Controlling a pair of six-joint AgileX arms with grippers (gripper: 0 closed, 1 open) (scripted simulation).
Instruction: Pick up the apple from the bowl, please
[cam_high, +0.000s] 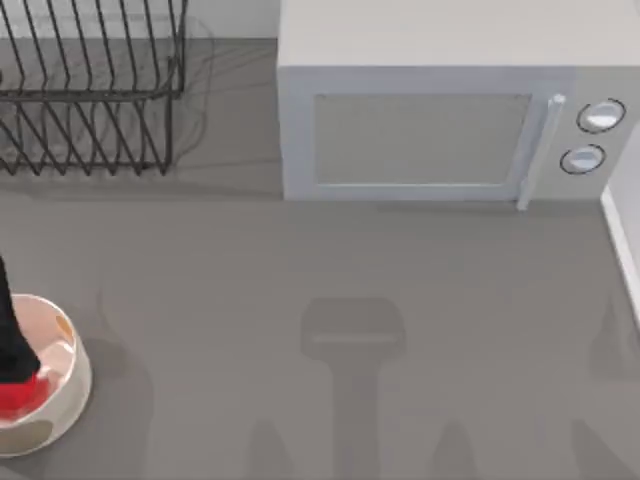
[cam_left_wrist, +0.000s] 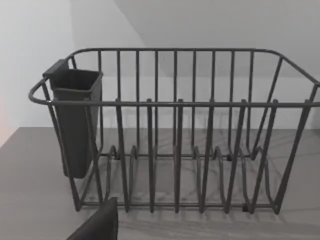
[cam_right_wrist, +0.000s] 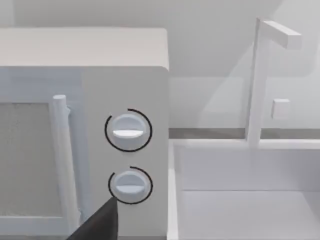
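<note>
Apple (cam_high: 22, 397) in bowl (cam_high: 70, 400), beneath left end effector (cam_high: 12, 345)

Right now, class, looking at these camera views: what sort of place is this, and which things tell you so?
Most likely a rendered kitchen counter. The clues: a microwave with two dials, a wire dish rack, and a sink with a faucet beside the microwave.

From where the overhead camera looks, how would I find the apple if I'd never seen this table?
Start at the big white microwave at the back, then go to the table's front left corner, where a cream bowl sits at the edge. The apple lies inside it, under a dark arm part: the one bright red thing among greys and whites.
</note>
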